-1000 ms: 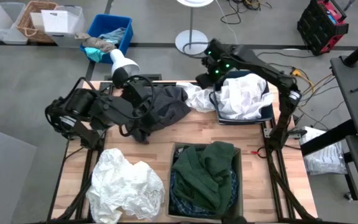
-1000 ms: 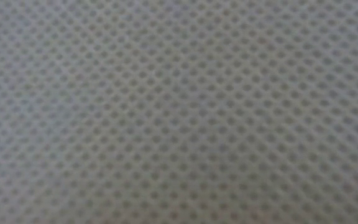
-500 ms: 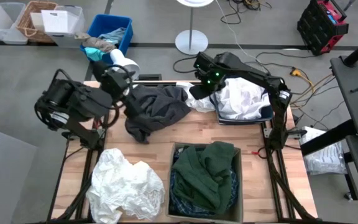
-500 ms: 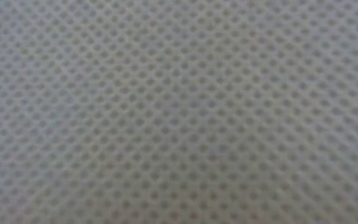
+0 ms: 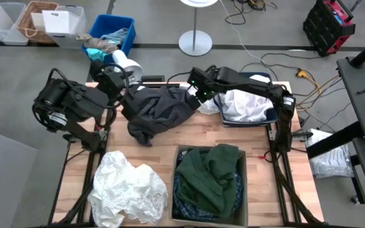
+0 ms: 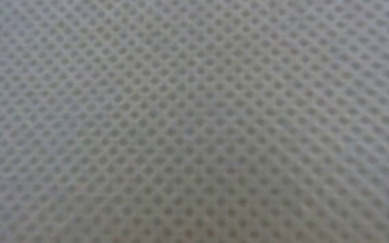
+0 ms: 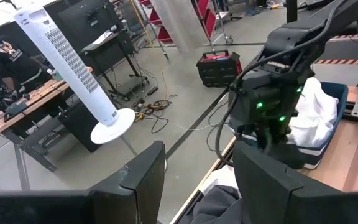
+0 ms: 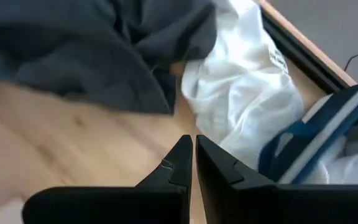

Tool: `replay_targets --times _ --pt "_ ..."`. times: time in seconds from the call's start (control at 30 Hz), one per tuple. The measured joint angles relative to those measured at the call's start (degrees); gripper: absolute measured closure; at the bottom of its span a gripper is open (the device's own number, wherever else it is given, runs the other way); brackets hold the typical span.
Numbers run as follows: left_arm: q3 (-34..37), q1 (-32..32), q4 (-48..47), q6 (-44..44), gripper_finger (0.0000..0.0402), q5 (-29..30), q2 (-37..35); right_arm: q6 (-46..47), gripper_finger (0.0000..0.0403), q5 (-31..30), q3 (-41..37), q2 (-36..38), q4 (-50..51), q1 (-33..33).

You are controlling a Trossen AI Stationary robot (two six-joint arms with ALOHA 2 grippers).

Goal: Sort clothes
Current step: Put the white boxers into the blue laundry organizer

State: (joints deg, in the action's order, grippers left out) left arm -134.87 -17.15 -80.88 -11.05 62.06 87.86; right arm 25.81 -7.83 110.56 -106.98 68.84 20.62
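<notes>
High view first: my right arm reaches from its base at the table's right edge across the far side, wrist bent down, and the right gripper (image 5: 197, 90) hangs over the seam where the charcoal garment (image 5: 160, 109) meets a white garment (image 5: 209, 102). In the right wrist view its two fingers (image 8: 180, 163) are pressed together with nothing between them, tips well above bare wood, the white garment (image 8: 241, 99) right ahead and the charcoal one (image 8: 92, 46) spread to one side.

My left arm is folded up at the far left corner, elbow out past the table edge, and the left gripper (image 5: 120, 85) is held high over the charcoal garment's far-left end. The left wrist view shows its fingers (image 7: 143, 171) parted, nothing held, pointing off the table toward the room.

The charcoal garment lies crumpled, its long axis running from far right to near left. White clothes (image 5: 249, 101) fill the blue bin (image 5: 268, 117) at far right; a dark green garment (image 5: 211, 174) fills the near box; a white pile (image 5: 128, 190) lies near left. The low view is covered by mesh fabric (image 6: 194, 121).
</notes>
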Motion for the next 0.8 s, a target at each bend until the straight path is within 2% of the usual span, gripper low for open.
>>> replay_targets --times 0.07,0.17,0.23,0.8 --pt "0.00 0.00 0.00 0.02 0.0233 -0.01 0.06 0.61 0.0390 -1.59 -1.53 0.00 -2.31 0.02" --pt "0.00 0.00 0.00 -0.02 0.0233 -0.02 0.10 0.96 0.0390 -8.23 -4.48 0.00 -5.10 -0.09" --pt "0.00 0.00 0.00 -0.19 0.0233 -0.02 0.10 1.29 0.0390 -10.44 -6.61 0.00 -6.60 -0.13" --pt "0.00 0.00 0.02 -0.87 0.0233 0.24 0.13 2.73 0.0390 -8.22 -18.57 0.02 -14.33 -0.06"
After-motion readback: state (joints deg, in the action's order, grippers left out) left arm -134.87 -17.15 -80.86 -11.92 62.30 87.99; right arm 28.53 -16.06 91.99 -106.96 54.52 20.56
